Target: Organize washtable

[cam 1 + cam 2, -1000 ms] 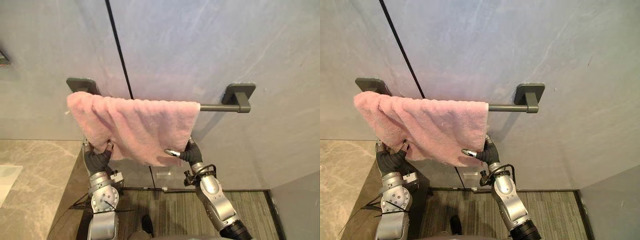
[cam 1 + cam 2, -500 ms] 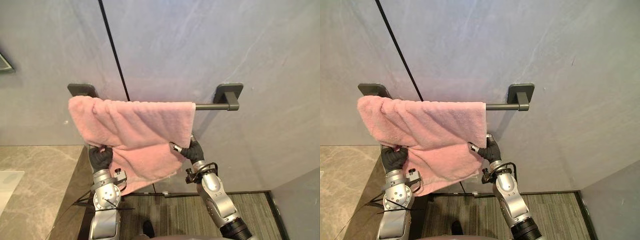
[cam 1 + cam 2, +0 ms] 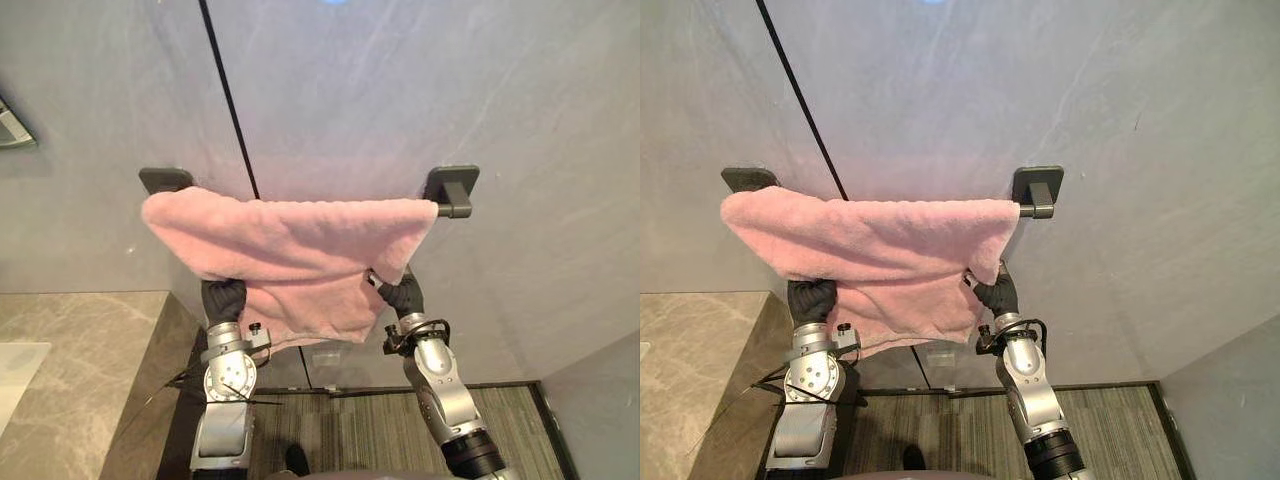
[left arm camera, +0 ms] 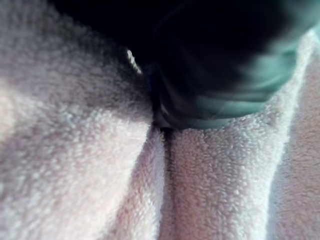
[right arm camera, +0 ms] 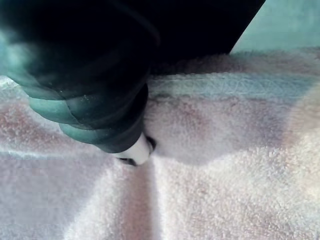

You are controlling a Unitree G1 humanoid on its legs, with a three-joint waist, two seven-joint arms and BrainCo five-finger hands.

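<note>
A pink towel (image 3: 290, 245) hangs over a dark wall bar, spread from the left bracket (image 3: 165, 180) almost to the right bracket (image 3: 450, 188). My left hand (image 3: 224, 299) reaches up under the towel's lower left part. In the left wrist view the cloth (image 4: 75, 165) creases into the curled hand (image 4: 215, 75). My right hand (image 3: 403, 295) is at the towel's lower right corner. In the right wrist view its hand (image 5: 90, 85) is shut, and a fingertip (image 5: 137, 152) presses into a fold of the towel (image 5: 225, 175).
A beige stone countertop (image 3: 60, 380) lies at the lower left, with its edge close to my left arm. The grey wall has a black seam (image 3: 228, 95). A striped floor mat (image 3: 350, 430) lies below. A fixture's corner (image 3: 12, 125) shows at the left edge.
Both hands have curled into the towel and moved right. The towel's right end has slid along the bar from about three quarters along to just short of the right bracket. The view has also shifted.
</note>
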